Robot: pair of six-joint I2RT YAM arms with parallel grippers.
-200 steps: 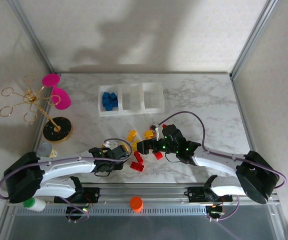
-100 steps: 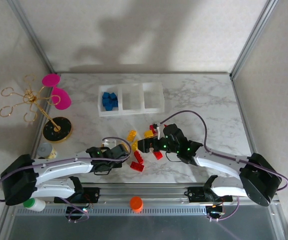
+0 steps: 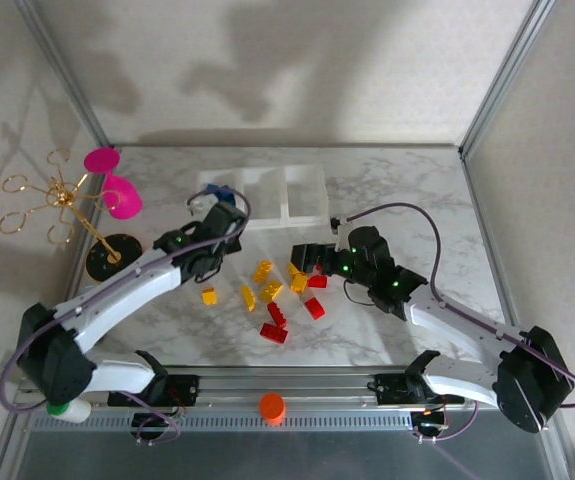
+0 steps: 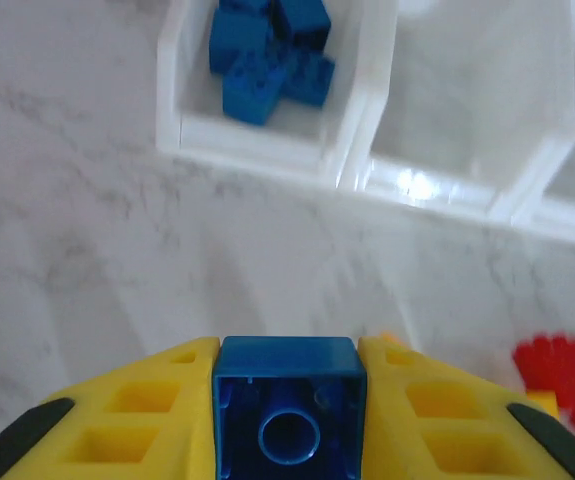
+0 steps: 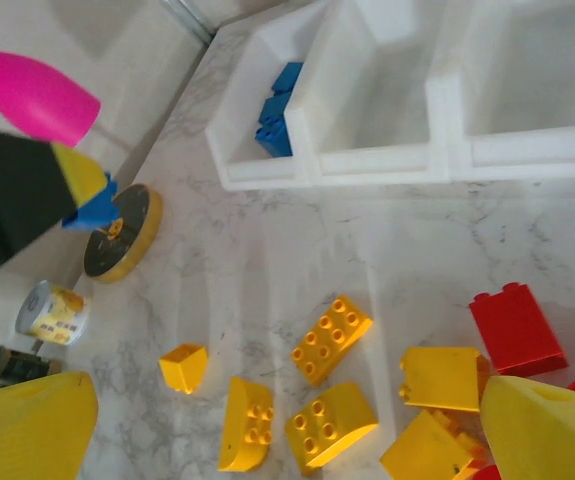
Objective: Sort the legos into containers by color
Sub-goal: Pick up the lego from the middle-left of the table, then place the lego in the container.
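My left gripper (image 3: pixel 217 207) is shut on a blue lego (image 4: pixel 287 405), held just in front of the left bin of the three joined white containers (image 3: pixel 304 215). That left bin (image 4: pixel 267 150) holds several blue legos (image 4: pixel 267 55); the middle bin (image 4: pixel 557 150) looks empty. My right gripper (image 3: pixel 303 257) hangs open over the loose pile with nothing between its fingers (image 5: pixel 37 430). Yellow legos (image 5: pixel 332 338) and red legos (image 5: pixel 515 328) lie on the marble below it. From the right wrist, the left gripper (image 5: pixel 79 190) shows with its blue lego (image 5: pixel 97 208).
A gold wire stand (image 3: pixel 57 200) on a black disc base (image 3: pixel 114 256) with pink cups (image 3: pixel 119 190) stands at the left. An orange cap (image 3: pixel 272 405) sits on the front rail. A small tin (image 5: pixel 52 312) lies near the left arm's base.
The left gripper closed on a blue lego near the front pile and carried it back to the left bin. The right gripper shifted slightly back and right, still open.
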